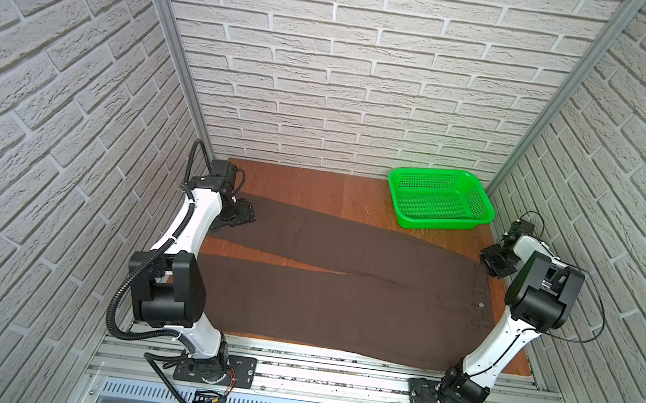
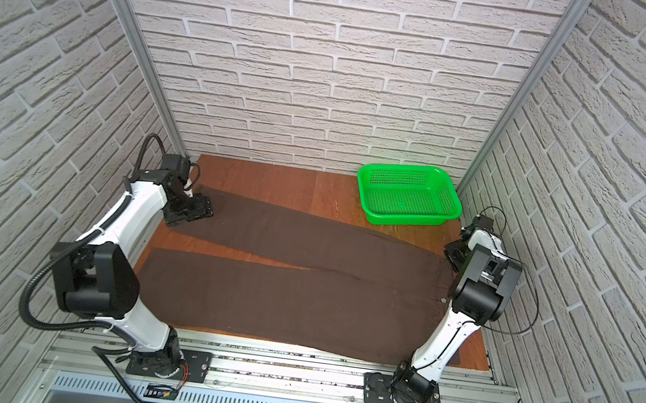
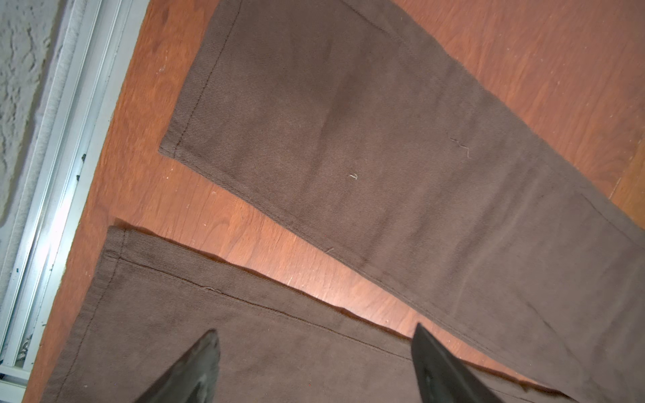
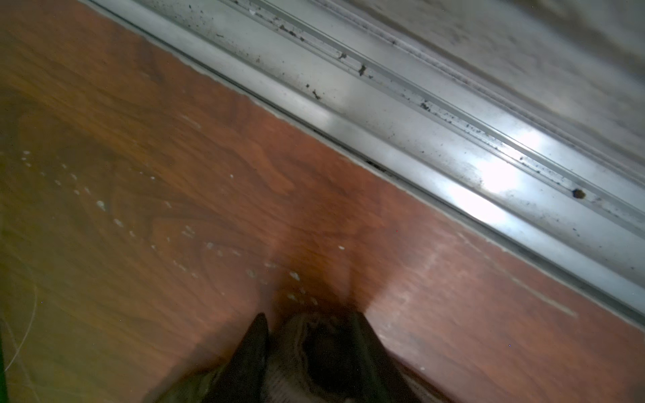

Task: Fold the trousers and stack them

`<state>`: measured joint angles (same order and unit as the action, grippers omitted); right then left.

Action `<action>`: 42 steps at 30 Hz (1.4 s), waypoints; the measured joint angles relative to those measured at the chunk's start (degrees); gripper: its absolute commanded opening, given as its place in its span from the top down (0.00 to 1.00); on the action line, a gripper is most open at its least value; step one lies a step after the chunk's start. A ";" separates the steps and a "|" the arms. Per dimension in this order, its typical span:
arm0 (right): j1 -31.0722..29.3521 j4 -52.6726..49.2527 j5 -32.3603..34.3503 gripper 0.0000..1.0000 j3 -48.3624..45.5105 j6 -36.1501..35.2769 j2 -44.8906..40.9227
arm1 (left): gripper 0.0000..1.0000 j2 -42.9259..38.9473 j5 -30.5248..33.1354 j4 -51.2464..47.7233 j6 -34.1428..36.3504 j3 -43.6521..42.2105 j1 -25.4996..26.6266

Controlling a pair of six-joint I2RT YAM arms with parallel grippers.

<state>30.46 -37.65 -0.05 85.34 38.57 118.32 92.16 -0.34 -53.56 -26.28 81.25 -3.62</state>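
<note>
The right gripper (image 4: 310, 324) pinches the trousers (image 1: 342, 305) at the waist, and the left gripper (image 3: 316, 331) is wide apart above a leg.

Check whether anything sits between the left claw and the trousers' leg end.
Nothing visible. The left claw hangs open right over the trousers, with bare cuff cloth between its fingers. The green basket sits apart, at the far right corner.

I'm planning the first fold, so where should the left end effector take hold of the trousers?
Probably the far leg's hem, from above: the trousers lie flat, and that free stitched edge sits just beside the open left end effector.
</note>
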 measured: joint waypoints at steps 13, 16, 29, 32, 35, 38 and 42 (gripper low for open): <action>-0.85 -1.33 0.00 0.72 3.37 -0.48 0.00 | 0.15 -0.68 0.15 -0.02 -0.39 -0.26 0.00; -0.85 -1.60 -0.28 0.77 3.39 -0.46 0.00 | 0.15 -0.92 0.15 -0.02 -0.42 -0.28 0.00; -0.83 -2.25 -1.42 0.94 3.32 -0.57 -0.35 | 0.15 -1.57 0.28 0.00 -0.37 -0.33 -0.37; -0.85 -2.27 -1.92 0.95 2.12 -0.66 -2.54 | 0.15 -1.09 -0.35 -0.04 -0.35 0.85 -1.25; -0.85 -2.23 -2.64 0.95 -0.20 -0.68 -7.08 | 0.15 1.62 -1.51 0.24 -0.31 4.90 -3.02; -0.85 -2.12 -3.28 0.95 -2.62 -0.70 -11.80 | 0.15 6.91 -2.78 0.90 -0.20 10.84 -4.96; -0.85 -2.05 -4.17 0.95 -4.68 -0.87 -14.95 | 0.17 16.63 -3.74 1.77 0.66 19.65 -6.84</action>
<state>29.61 -39.70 -4.23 80.66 37.69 103.37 108.79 -4.08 -51.79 -25.63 100.90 -10.46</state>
